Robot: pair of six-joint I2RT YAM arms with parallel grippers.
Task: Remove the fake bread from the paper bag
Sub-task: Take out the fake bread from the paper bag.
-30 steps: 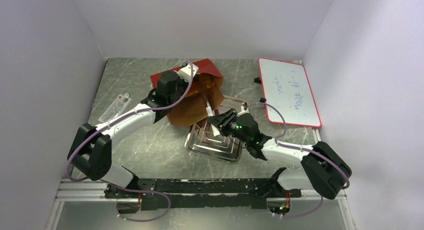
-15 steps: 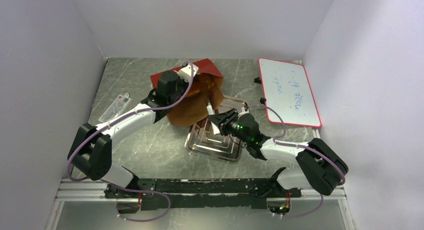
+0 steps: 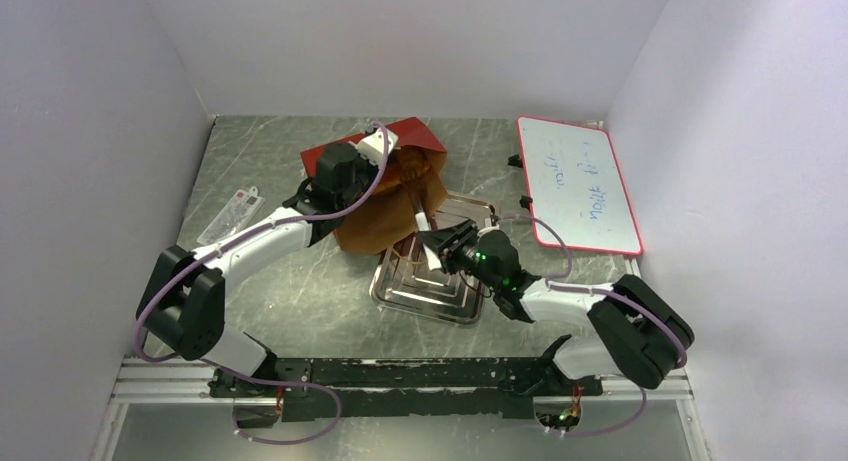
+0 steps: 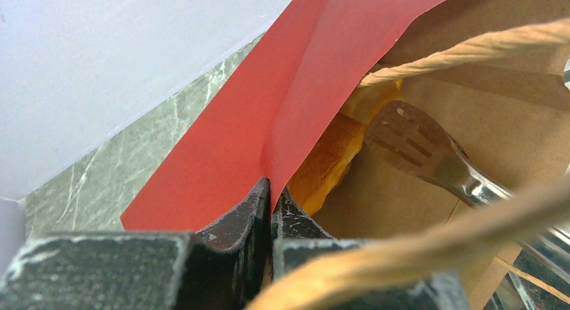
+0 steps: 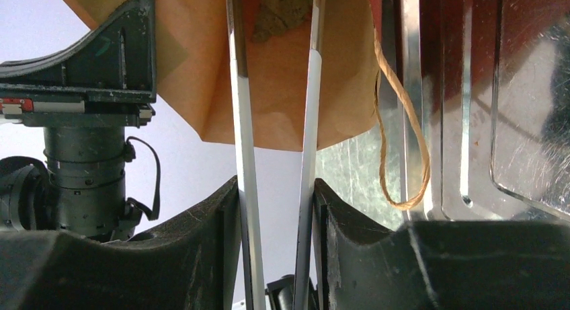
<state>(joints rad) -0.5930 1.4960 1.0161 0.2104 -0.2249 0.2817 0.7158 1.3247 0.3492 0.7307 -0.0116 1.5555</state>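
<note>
top external: compared with a second ago, the right gripper [image 3: 447,239] is seen shifted slightly towards the paper bag [image 3: 372,221], and the tongs [image 3: 421,219] are carried a little deeper into its mouth. the bag and the left gripper [image 3: 390,156] are found where they were. two arms, one bag, one pair of tongs, one metal tray [image 3: 400,291] and one red-framed whiteboard [image 3: 580,186] are counted on the table [image 3: 290,281]. a glimpse of orange fake bread [image 3: 410,168] is seen inside the bag's open mouth.

left wrist: the left gripper [image 4: 270,209] is shown with its fingers pressed together on the red edge of the paper bag [image 4: 269,108], which is pinched between them. inside the bag, two glossy orange shapes of fake bread [image 4: 329,162] are made out; whether more lie behind cannot be told. the slotted tip of the tongs [image 4: 410,145] is seen just beside the bread. one cord handle [image 4: 470,51] is stretched across the opening.

right wrist: the right gripper [image 5: 275,216] is shown partly closed, with both arms of the tongs [image 5: 309,122] squeezed between its fingers. the tong arms are run up into the paper bag [image 5: 282,88]. the tray [image 5: 524,122] is seen to the right.
</note>
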